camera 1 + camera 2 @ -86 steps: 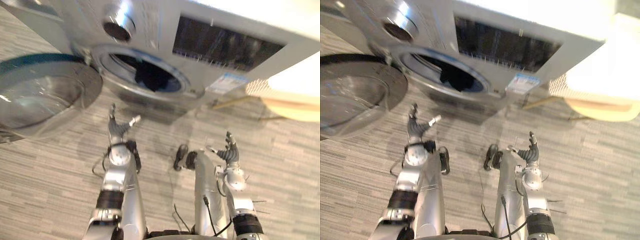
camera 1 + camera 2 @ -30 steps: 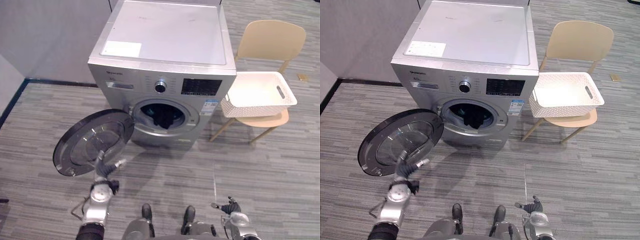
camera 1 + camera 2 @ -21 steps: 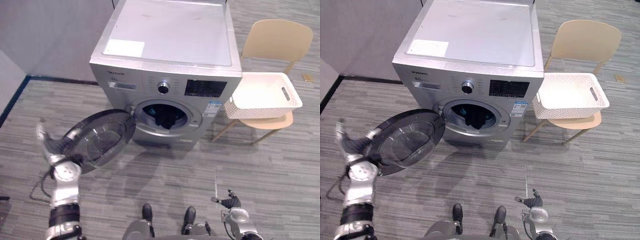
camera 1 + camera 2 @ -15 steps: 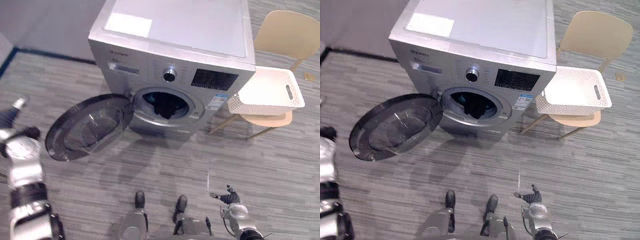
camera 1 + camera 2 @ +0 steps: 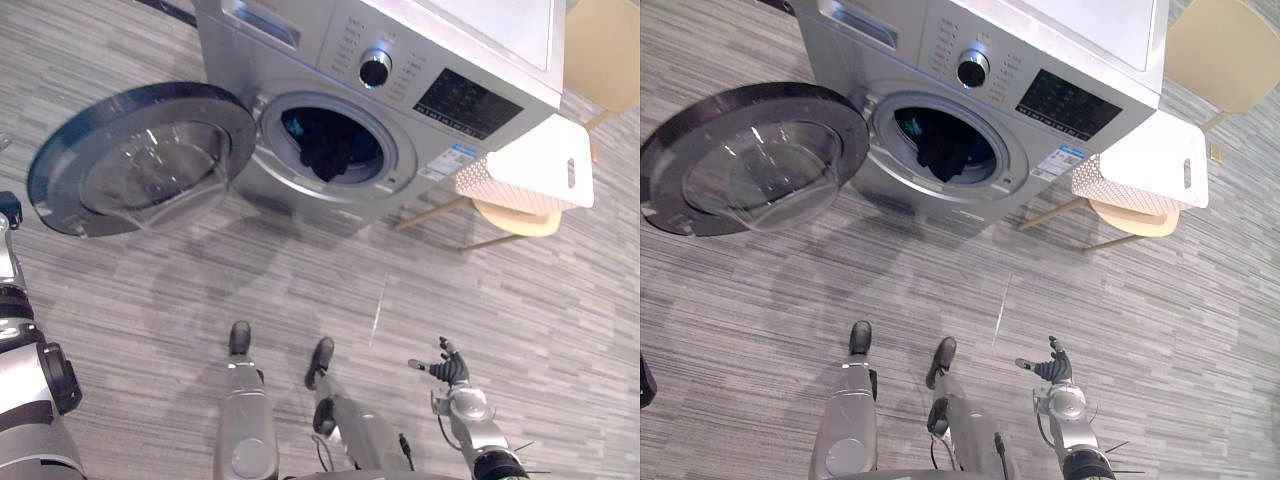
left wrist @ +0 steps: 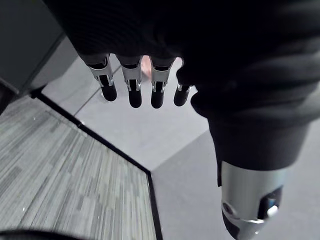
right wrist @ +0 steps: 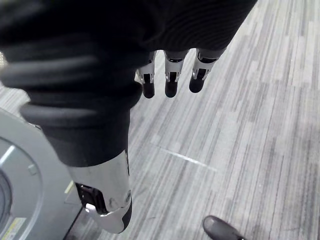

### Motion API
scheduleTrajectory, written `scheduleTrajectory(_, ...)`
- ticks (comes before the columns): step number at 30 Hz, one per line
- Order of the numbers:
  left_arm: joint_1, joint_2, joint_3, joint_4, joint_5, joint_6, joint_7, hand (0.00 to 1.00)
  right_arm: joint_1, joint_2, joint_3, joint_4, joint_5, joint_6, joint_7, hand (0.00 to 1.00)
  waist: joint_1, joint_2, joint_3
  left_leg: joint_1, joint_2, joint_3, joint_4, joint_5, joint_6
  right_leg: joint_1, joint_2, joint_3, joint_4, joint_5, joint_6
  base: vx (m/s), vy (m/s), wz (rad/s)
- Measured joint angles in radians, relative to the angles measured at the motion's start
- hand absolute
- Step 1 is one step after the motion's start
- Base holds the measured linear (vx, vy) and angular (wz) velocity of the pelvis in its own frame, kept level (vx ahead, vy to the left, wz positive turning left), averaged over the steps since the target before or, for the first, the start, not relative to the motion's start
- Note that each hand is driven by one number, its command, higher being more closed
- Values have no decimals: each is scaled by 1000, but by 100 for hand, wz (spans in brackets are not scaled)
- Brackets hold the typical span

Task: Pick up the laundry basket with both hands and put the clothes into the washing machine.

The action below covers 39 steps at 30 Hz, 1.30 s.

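Observation:
The silver washing machine (image 5: pixel 330 70) stands ahead with its round door (image 5: pixel 140 160) swung wide to the left. Dark clothes (image 5: pixel 335 150) lie inside the drum. The white laundry basket (image 5: pixel 530 165) rests on a beige chair (image 5: pixel 510 220) to the right of the machine, and nothing shows above its rim. My right hand (image 5: pixel 447 372) hovers low over the floor at the lower right, open and holding nothing. My left hand (image 6: pixel 131 90) is out at the far left, its fingers straight and bare, with a dark wall corner beyond them.
Grey striped floor (image 5: pixel 300 290) spreads between me and the machine. The open door juts out over the floor on the left. A dark wall and baseboard (image 6: pixel 115 150) lie past my left hand.
The camera has tipped and shifted. My left arm has swung from in front of the door out to the far left. My right hand has stayed low at the right.

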Motion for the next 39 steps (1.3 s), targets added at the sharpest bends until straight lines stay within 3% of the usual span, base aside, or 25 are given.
scheduleTrajectory(5, -48, -16, -87, 3, 39, -3, -64, 0, -1, -1, -1, -38, 9, -6, 5, 0, -1, -12, 33, -40, 25, -11, 0, 20, -31, -28, 28, 24, -21, -2, 0, -4, -76, -6)
scheduleTrajectory(9, -63, -31, -108, 18, 66, -6, -82, 0, 12, -6, -1, -37, 9, -7, 19, 0, 0, -14, 40, -58, 23, -21, 14, 32, -50, -36, 29, 26, -21, -73, -12, 13, -54, 8)
scheduleTrajectory(11, -60, -32, -121, 17, 67, -6, -83, 0, 3, -6, 0, -38, 9, -7, 20, 0, 0, -13, 41, -66, 26, -28, 7, 44, -65, -45, 36, 24, -21, -75, -11, 23, -46, 2)
scheduleTrajectory(15, -1, -51, -122, -19, 78, -14, -75, 0, 0, -8, 0, -38, 5, -8, 20, 0, 0, -12, 42, -64, 18, -29, 5, 49, -59, -45, 32, 23, -21, -73, -13, 56, 8, 2)
scheduleTrajectory(19, 150, -132, -96, -166, 78, -28, -47, 0, -5, -7, 0, -27, -18, -3, 20, 0, 0, -6, 44, -26, -9, -27, -18, 55, -50, -15, 8, 21, -21, -71, -17, 82, 63, 11)
scheduleTrajectory(22, 311, -271, -92, -311, 75, -47, -21, 0, -8, -11, -16, -16, -43, 0, 19, 0, 0, 26, 41, 11, -35, -27, -49, 58, -45, 7, -24, 9, -10, -85, 2, 76, 85, 19)
scheduleTrajectory(25, 474, -461, -115, -464, 74, -54, -13, 0, -13, -10, -21, 10, -66, 19, 19, 0, -1, 74, 17, 38, -70, -28, -78, 72, -25, 13, -59, -3, 17, -105, 26, 65, 110, 20)
scheduleTrajectory(27, 603, -593, -212, -539, 71, -52, -20, 0, -16, -5, -23, 17, -93, 32, 20, 0, -3, 111, -3, 66, -96, -24, -93, 73, -22, 30, -87, -2, 28, -110, 31, 60, 125, 11)
scheduleTrajectory(31, 744, -714, -434, -561, 57, -53, -96, 0, -18, 13, -24, 51, -106, 46, 20, 0, -28, 136, -59, 118, -122, -11, -125, 74, 2, 55, -113, 5, 54, -130, 54, 31, 92, 3)
scheduleTrajectory(35, 767, -763, -599, -556, 58, -53, -173, 0, -16, 16, -24, 64, -120, 53, 19, 0, -54, 156, -105, 185, -137, 34, -184, 82, 17, 64, -129, 43, 73, -150, 63, 12, 71, -26)
scheduleTrajectory(36, 762, -774, -622, -556, 65, -53, -187, 0, -15, 15, -24, 64, -123, 56, 19, 0, -57, 166, -113, 200, -141, 44, -198, 85, 22, 66, -132, 53, 75, -151, 64, 9, 49, -23)
scheduleTrajectory(37, 737, -789, -655, -547, 80, -53, -190, 0, -10, 11, -25, 64, -126, 64, 19, 0, -82, 189, -130, 214, -146, 56, -221, 91, 29, 66, -136, 61, 73, -151, 64, 13, 59, -19)
scheduleTrajectory(39, 659, -801, -665, -502, 98, -53, -184, 0, -9, 6, -27, 64, -127, 66, 19, 0, -105, 218, -140, 224, -152, 68, -248, 104, 29, 59, -142, 64, 68, -150, 64, 18, 46, -12)
